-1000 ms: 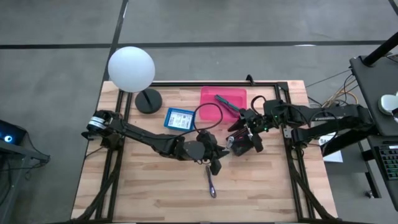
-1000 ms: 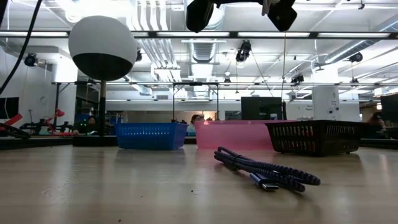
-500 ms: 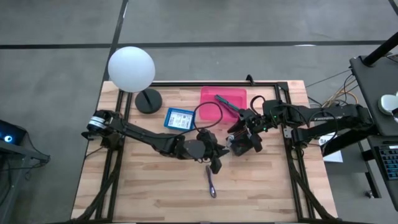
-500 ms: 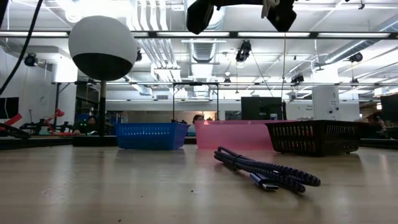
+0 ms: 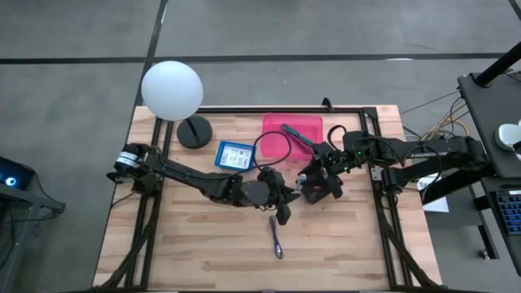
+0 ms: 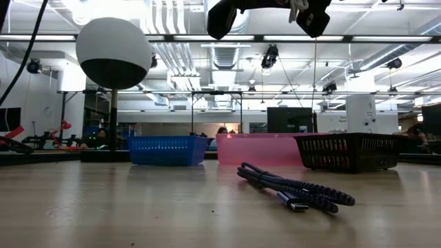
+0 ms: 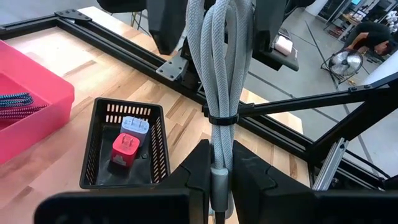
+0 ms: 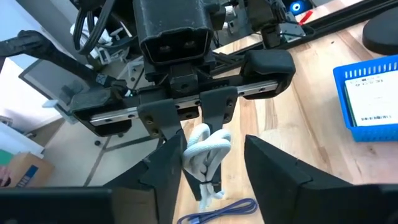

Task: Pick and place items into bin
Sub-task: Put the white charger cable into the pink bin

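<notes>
while gripping a grey cable (image 7: 219, 74), left gripper (image 7: 219, 163) faces right gripper (image 8: 208, 163).

Three bins on the table (image 5: 203, 252): one blue bin (image 5: 234, 155), one pink bin (image 5: 303, 130), one black basket (image 7: 127, 146); two plugs (image 7: 129, 142) inside the basket; grey cable (image 7: 219, 74), purple cable (image 5: 276, 237), blue and pink cabling in the pink bin; one lamp (image 5: 172, 90).

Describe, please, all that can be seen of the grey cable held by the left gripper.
The grey cable is a braided, fabric-looking cord folded into several parallel strands, bound near the middle by a thin black tie. Below the tie it ends in a smooth grey sleeve. The left gripper has its jaws shut on that end, holding the bundle in the air above the table.
</notes>
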Motion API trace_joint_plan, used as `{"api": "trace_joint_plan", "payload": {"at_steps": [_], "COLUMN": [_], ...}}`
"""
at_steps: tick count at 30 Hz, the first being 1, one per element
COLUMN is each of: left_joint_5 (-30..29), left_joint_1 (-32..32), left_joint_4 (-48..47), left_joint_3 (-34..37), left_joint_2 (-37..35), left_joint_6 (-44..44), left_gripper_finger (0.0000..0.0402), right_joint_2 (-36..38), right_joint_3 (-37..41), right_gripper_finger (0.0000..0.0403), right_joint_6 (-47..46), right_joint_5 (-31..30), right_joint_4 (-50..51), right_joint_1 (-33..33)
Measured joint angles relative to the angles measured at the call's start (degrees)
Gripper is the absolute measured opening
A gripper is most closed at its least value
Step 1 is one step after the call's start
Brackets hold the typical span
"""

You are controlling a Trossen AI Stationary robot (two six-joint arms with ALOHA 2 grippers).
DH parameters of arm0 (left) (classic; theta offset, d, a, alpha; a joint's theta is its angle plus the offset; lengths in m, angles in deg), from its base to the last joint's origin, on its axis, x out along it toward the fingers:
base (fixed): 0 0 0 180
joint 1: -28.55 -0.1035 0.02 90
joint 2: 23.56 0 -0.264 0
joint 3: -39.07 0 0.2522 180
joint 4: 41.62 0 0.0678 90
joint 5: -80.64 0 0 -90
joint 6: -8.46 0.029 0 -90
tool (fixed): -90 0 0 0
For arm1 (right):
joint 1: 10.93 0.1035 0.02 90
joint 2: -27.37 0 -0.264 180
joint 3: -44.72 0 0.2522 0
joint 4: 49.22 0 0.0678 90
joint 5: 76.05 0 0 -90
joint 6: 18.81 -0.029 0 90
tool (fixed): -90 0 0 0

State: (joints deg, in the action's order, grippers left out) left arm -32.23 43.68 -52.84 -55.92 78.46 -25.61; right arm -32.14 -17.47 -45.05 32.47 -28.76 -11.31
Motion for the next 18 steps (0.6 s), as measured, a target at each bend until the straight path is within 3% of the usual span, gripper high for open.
{"api": "trace_joint_plan", "payload": {"at_steps": [6,14,18], "left_joint_5": [0.0,0.0,0.0], "left_joint_1": [-0.2,-0.2,-0.2], "left_joint_4": [0.0,-0.1,0.0], "left_joint_3": [-0.1,-0.1,0.0], "left_joint_2": [0.0,0.0,0.0], "left_joint_6": [0.2,0.4,0.0], "left_gripper_finger": [0.0022,0.0022,0.0026], "right_joint_2": [-0.2,-0.2,-0.2], "right_joint_3": [0.0,0.0,0.0], "right_gripper_finger": [0.0120,0.0025,0.0019], "right_joint_6": [-0.7,-2.3,-2.3], "right_joint_5": [0.0,0.0,0.0], "right_joint_4": [0.0,0.2,0.3], "right_joint_1": [0.0,0.0,0.0]}}
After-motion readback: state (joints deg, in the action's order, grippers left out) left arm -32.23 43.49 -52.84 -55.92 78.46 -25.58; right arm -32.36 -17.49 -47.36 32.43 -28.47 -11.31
